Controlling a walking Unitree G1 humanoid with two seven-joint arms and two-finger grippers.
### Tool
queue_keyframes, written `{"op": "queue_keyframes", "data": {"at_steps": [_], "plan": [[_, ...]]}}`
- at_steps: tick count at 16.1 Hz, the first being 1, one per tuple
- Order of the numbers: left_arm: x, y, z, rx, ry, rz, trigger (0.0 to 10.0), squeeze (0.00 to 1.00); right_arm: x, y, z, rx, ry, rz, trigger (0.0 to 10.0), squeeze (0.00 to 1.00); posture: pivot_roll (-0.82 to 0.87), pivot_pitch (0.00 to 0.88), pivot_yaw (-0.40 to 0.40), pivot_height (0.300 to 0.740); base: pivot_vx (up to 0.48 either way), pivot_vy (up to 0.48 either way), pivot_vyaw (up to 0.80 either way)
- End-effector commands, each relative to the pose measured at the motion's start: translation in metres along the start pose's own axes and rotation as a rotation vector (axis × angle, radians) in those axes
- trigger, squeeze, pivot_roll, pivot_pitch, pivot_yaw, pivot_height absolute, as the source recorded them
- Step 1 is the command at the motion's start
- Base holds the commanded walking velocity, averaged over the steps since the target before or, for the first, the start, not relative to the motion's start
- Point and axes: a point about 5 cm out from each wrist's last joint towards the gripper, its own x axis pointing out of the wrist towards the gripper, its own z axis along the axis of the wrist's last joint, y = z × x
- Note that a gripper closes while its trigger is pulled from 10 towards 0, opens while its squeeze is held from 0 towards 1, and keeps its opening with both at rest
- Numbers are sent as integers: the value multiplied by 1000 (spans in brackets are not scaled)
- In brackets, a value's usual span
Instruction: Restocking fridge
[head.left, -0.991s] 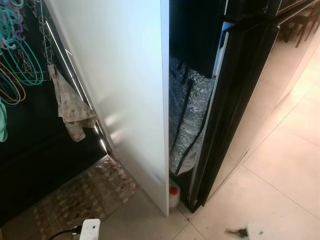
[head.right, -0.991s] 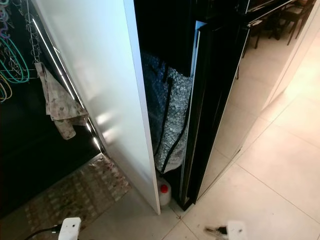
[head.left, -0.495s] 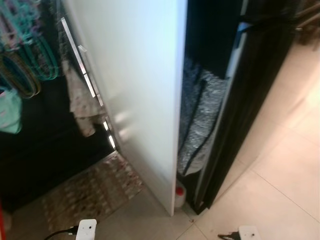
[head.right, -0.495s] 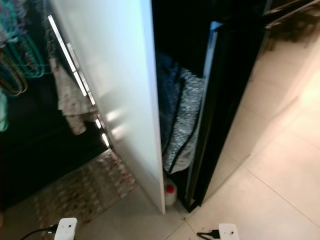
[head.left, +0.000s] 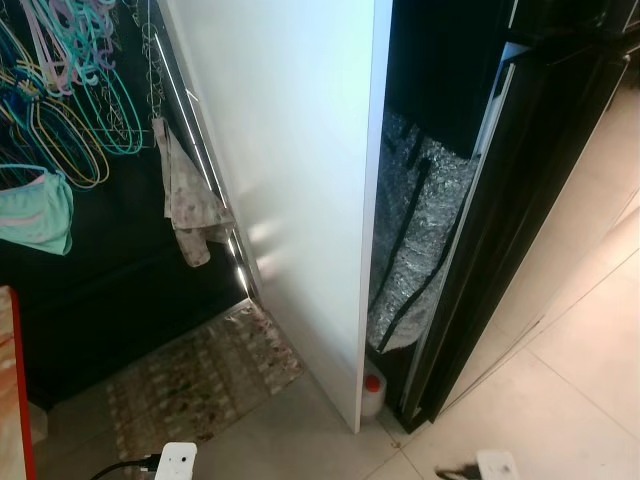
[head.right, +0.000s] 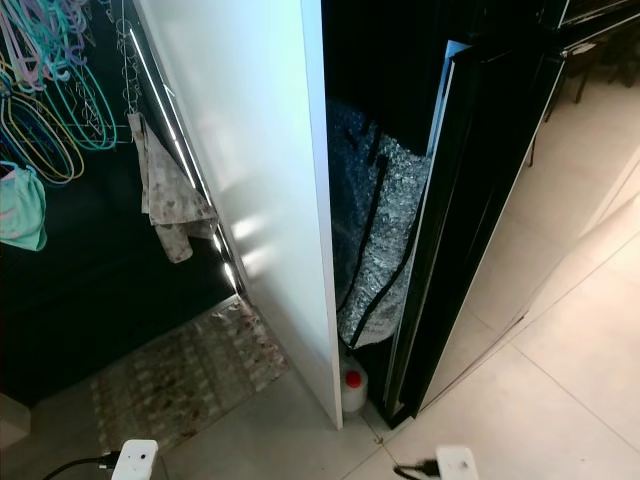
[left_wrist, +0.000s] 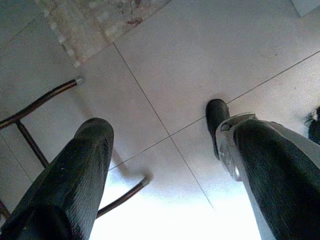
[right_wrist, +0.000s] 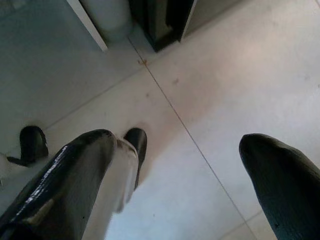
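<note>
Black fridge (head.right: 470, 230) standing just right of white panel (head.right: 260, 170); silver insulated bag (head.right: 375, 250) wedged in the gap between, small red-capped jug (head.right: 352, 390) below it on the floor. Left gripper (left_wrist: 160, 165) and right gripper (right_wrist: 175, 170) hanging over tile, fingers spread, holding nothing. Bag probably soft, crinkly, light unless loaded; best taken by its black strap. Fridge door edge stiff, glossy, likely slippery.

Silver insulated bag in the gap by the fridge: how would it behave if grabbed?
The silver bag slumps and wrinkles, so probably floppy and light. Its foil-like skin may be slippery. Wedged between the white panel and the black fridge, it might snag.
</note>
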Motion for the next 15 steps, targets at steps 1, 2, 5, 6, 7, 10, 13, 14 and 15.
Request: {"op": "queue_keyframes", "data": {"at_steps": [1, 2, 5, 6, 7, 10, 13, 14, 15], "plan": [[-1, 7, -3, 40, 20, 6, 10000, 0, -2, -1, -9, 25, 22, 2, 10000, 0, -76, 0, 108, 740, 0, -307, 0], [-1, 8, -3, 40, 22, 7, 10000, 0, -4, -7, -13, 43, 31, -10, 10000, 0, -78, 0, 113, 740, 0, -375, 0], [-1, 8, -3, 18, 17, 12, 10000, 0, -8, -14, -26, 27, 61, -21, 10000, 0, -77, 1, 107, 740, 0, -335, 181], [-1, 8, -3, 14, 17, 13, 10000, 0, -8, -14, -28, 27, 63, -21, 10000, 0, -77, 1, 106, 740, 0, -255, 544], [-1, 7, -2, 11, 14, 9, 10000, 0, -11, -17, -35, 29, 74, -27, 10000, 0, -79, 3, 88, 740, 0, 0, 575], [0, 2, -1, -5, 8, 2, 10000, 0, -15, -24, -44, 30, 85, -39, 10000, 0, -68, 7, 55, 740, 0, 0, 158], [0, 2, 0, -28, 4, 7, 10000, 0, -12, -6, -43, -41, 78, 21, 10000, 0, -6, 23, -3, 740, 0, 0, 0], [0, 4, 1, -30, 2, 17, 10000, 0, -11, 0, -41, -77, 76, 43, 10000, 0, 17, 29, -24, 740, 0, 0, 0], [0, 4, 0, -47, 2, 30, 10000, 0, -11, 4, -41, -137, 76, 67, 10000, 0, 44, 45, -56, 740, 0, 0, 0]]}}
